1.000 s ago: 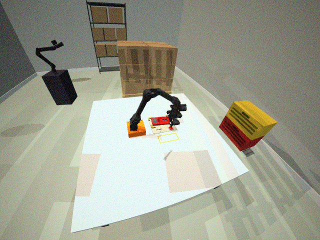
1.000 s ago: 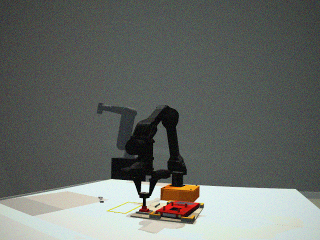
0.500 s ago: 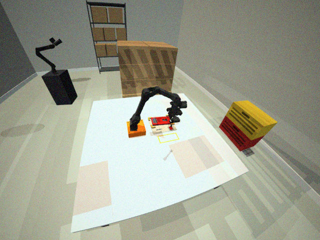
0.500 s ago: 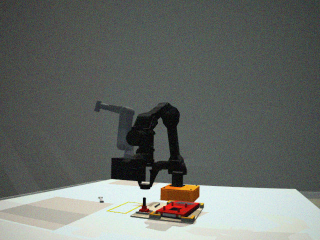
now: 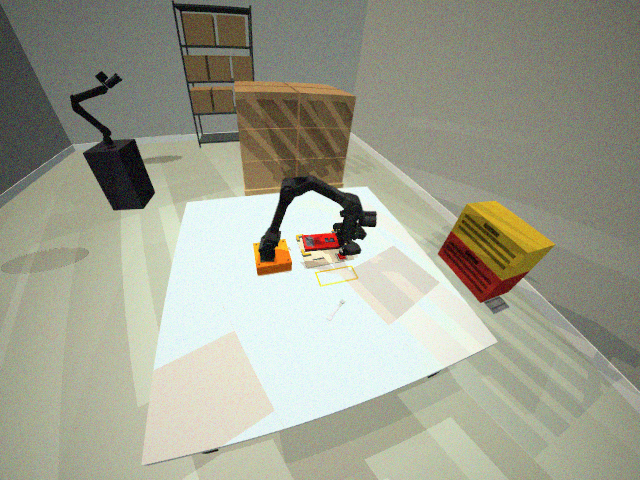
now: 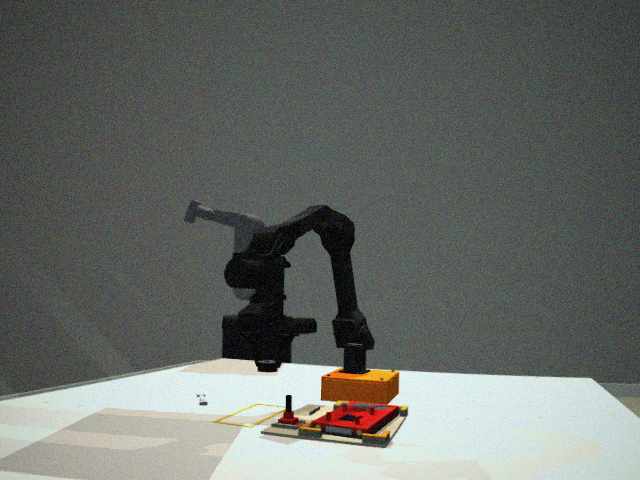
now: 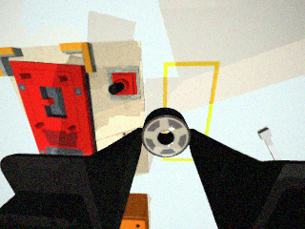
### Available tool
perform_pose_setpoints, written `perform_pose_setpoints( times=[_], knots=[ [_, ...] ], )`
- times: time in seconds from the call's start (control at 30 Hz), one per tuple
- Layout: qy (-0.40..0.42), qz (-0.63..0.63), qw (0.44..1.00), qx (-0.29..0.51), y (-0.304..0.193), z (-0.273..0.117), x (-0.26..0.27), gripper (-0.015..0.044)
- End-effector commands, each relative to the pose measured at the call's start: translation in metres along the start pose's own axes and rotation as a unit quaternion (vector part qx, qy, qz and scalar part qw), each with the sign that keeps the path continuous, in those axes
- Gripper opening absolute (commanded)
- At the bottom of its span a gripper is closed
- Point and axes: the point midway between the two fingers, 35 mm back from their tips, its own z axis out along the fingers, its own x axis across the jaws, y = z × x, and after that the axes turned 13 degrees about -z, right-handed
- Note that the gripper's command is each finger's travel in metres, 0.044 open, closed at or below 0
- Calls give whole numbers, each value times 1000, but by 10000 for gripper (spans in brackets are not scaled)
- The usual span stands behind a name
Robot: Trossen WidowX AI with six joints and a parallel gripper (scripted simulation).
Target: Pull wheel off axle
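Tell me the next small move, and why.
Probably carry the wheel further over the yellow frame, then lower it. The pincer grips it high above the table, clear of the bare axle, and the wheel shows over the frame's near edge, not its middle.
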Motion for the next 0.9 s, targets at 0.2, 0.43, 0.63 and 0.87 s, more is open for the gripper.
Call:
perform_pose_setpoints(
  times=[0.2, 0.43, 0.63, 0.87],
  knots=[
    [-1, -5, 1000, -1, -39, -3, -35, 0],
    [-1, -6, 1000, -1, -41, 8, -37, 0],
    [-1, -6, 1000, -1, -41, 23, -38, 0],
    [-1, -6, 1000, -1, -39, 65, -39, 0]
  ],
)
